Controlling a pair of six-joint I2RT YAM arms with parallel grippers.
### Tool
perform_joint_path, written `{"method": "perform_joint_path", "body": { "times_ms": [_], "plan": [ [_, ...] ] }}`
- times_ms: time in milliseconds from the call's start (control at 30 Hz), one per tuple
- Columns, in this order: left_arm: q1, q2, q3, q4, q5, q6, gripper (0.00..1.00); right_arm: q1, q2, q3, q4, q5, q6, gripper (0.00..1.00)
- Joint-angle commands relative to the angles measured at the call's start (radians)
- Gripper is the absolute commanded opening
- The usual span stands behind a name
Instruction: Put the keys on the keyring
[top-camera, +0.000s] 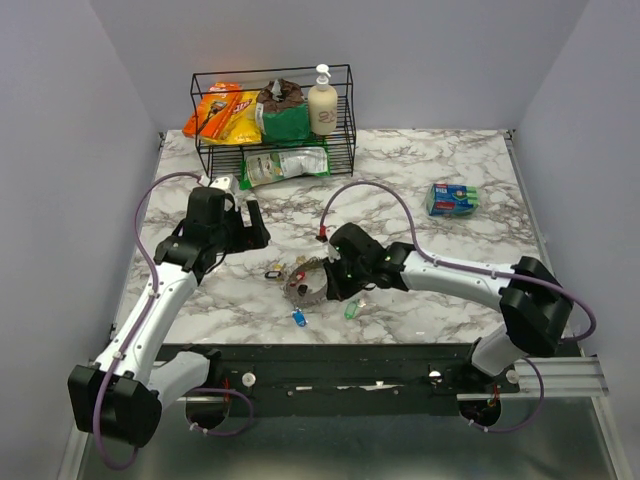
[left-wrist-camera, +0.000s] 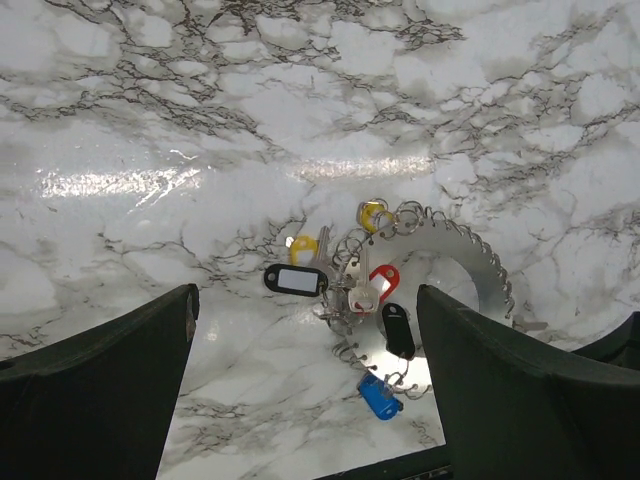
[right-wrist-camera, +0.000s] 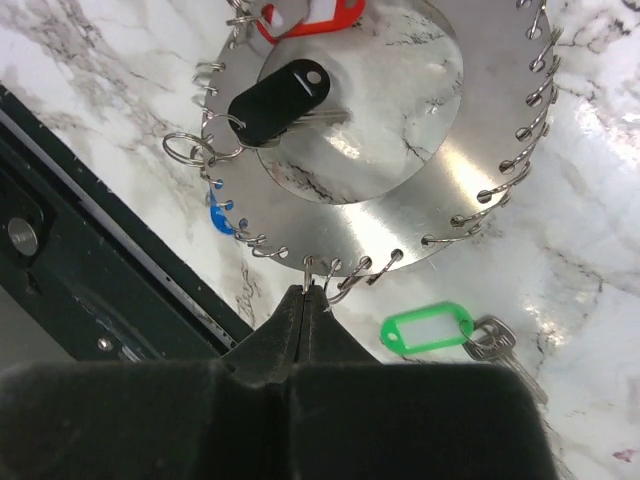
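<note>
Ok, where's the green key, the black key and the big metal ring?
green key (right-wrist-camera: 428, 330): right wrist view, on its green plastic tag.
black key (right-wrist-camera: 280, 100): right wrist view, on its black plastic head.
metal ring (right-wrist-camera: 400, 228): right wrist view, on the flat grey band near the bottom rim.

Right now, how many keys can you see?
7. Green key lies loose beside the ring; black, red, blue, two yellow and another black cluster around its opposite side. Others may be hidden.
</note>
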Motion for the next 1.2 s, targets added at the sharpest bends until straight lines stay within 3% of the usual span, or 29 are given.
{"method": "perform_joint_path", "body": {
  "times_ms": [0,167,600,833,1167],
  "plan": [
    [0.004,-0.027,0.036,-0.010,-0.022,0.023,0.99,0.009,-0.096,0.040,-0.051,0.046,-0.126,0.01],
    [0.004,-0.032,0.053,-0.006,-0.011,0.032,0.99,0.008,-0.171,0.058,-0.068,0.109,-0.189,0.01],
    [0.004,-0.021,0.151,0.014,0.101,0.099,0.99,0.008,-0.313,0.030,-0.003,-0.002,-0.318,0.01],
    [0.004,-0.045,0.168,0.048,0.245,0.156,0.99,0.008,-0.347,0.047,0.020,-0.069,-0.396,0.01],
    [0.004,-0.102,0.152,0.120,0.455,0.220,0.98,0.009,-0.355,0.110,0.037,-0.282,-0.524,0.01]
  ]
}}
